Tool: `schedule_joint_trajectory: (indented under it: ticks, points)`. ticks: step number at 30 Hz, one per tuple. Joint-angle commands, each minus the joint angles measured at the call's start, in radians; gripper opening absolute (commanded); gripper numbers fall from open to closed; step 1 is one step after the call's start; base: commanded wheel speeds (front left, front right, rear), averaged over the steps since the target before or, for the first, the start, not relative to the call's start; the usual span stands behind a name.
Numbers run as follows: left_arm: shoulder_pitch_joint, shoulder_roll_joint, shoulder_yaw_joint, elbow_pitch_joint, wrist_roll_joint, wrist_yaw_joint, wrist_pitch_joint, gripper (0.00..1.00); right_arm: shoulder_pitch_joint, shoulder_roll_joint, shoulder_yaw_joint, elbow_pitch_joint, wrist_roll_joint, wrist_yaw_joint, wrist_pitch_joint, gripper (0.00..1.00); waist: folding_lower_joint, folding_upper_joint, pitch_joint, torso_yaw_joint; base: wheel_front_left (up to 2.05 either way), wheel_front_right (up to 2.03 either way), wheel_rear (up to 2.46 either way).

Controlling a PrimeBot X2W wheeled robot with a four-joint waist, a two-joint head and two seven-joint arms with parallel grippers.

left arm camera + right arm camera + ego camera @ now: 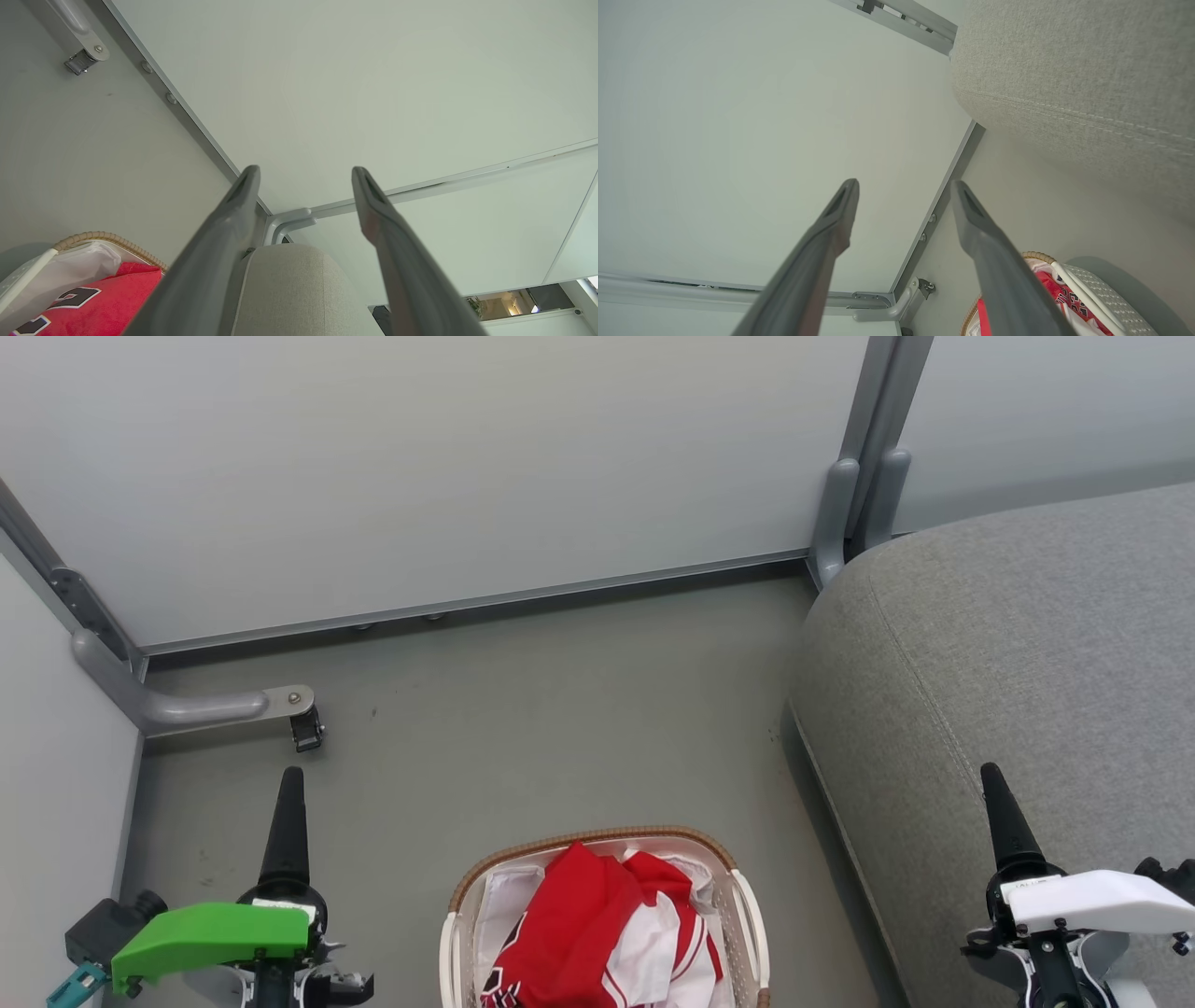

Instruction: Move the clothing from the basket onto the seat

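At the lower left of the head view, the left claw (290,782) is hovering above the floor (523,709). Its two dark fingers are standing spread wide and are gripping nothing; the left wrist view is showing open air between them.

To its right, at the bottom middle of the frame, the basket (597,835) is sitting on the floor, with its near end running off the bottom edge. The clothing (579,915) is lying heaped inside it, red with white panels, and rising a little above the brown rim.

Further right, the seat (1008,644) is taking up the right side of the frame, with its rounded edge lying near the basket but not touching it. At the lower right, the right claw (993,784) is hovering in front of the seat, equally wide open and empty.

So the clothing is lying between the two claws and lower in the frame than both fingertips. Either claw would be needing to turn inward and drop. The left one is looking slightly nearer to the heap, while the right one is already hanging over the seat, so the carry is running from the bottom middle toward the right.
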Motion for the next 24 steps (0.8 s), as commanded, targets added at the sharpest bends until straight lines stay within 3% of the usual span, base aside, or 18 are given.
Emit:
schedule_joint_trajectory:
  ticks: [1, 13, 24]
  points:
    - [-0.002, 0.006, 0.002, -0.02, 0.041, -0.003, -0.01, 1.0, -0.008, -0.008, -0.002, -0.022, -0.042, 0.0, -0.012, 1.0, 0.0, 0.0, 0.0, 0.0, 0.0, 0.0, 0.0]
    - [0.009, 0.007, -0.004, -0.03, 0.279, 0.004, -0.05, 1.0, 0.009, -0.01, 0.017, -0.046, -0.294, 0.0, -0.052, 1.0, 0.0, 0.0, 0.003, 0.001, 0.0, 0.0, 0.0]
    - [0.025, 0.009, -0.04, -0.026, 0.528, 0.037, -0.085, 1.0, 0.019, -0.012, 0.018, -0.021, -0.486, 0.0, -0.087, 1.0, 0.0, 0.0, 0.003, 0.001, 0.0, 0.0, 0.0]
